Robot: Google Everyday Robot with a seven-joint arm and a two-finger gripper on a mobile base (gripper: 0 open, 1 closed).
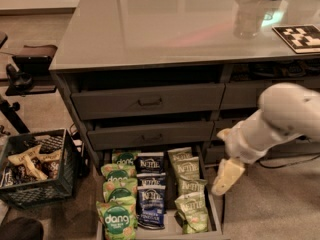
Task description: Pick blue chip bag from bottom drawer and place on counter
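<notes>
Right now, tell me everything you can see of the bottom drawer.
The bottom drawer is pulled open, lowest of its stack: a shallow, dark grey tray with low walls. Bags lie in three rows: green dang bags left, blue chip bags middle, pale olive bags right. The claw hangs above its right wall.

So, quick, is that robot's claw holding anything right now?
Gripper: fully open; it hangs by the bottom drawer's right edge, nothing visibly in it.
</notes>
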